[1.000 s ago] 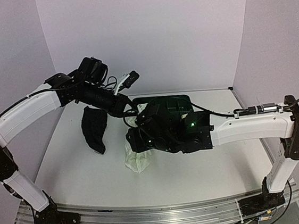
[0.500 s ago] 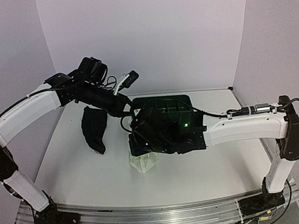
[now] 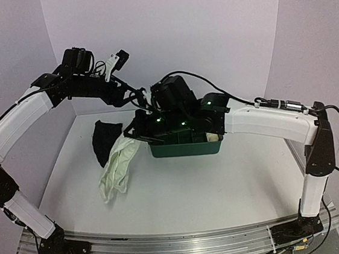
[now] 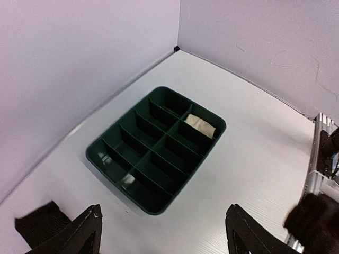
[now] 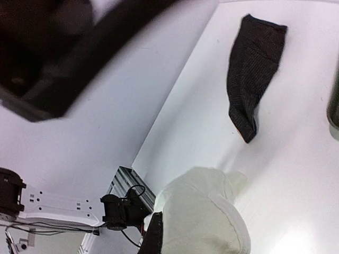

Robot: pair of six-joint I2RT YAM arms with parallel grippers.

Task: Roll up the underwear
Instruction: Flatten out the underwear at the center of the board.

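Note:
My right gripper [image 3: 132,129] is raised above the table and shut on the cream underwear [image 3: 117,167], which hangs down from it with its lower end near the table. In the right wrist view the cream cloth [image 5: 209,217] bulges beside one dark finger [image 5: 157,237]. The black underwear [image 3: 105,141] lies flat at the far left, clear of both grippers, and also shows as a dark strip [image 5: 253,74]. A small white rolled underwear [image 4: 201,125] sits in a corner compartment of the tray. My left gripper [image 4: 164,235] hovers high with its fingers wide apart and nothing between them.
The green divided tray [image 3: 187,149] stands behind the table's middle, partly hidden by my right arm; its other compartments [image 4: 139,159] hold nothing. Lilac walls close in the back and sides. The rail with the arm bases [image 3: 170,248] runs along the near edge.
The right gripper rose and swung left, taking over the cream underwear from the left gripper. The left gripper opened, let go of the cloth and pulled up and back.

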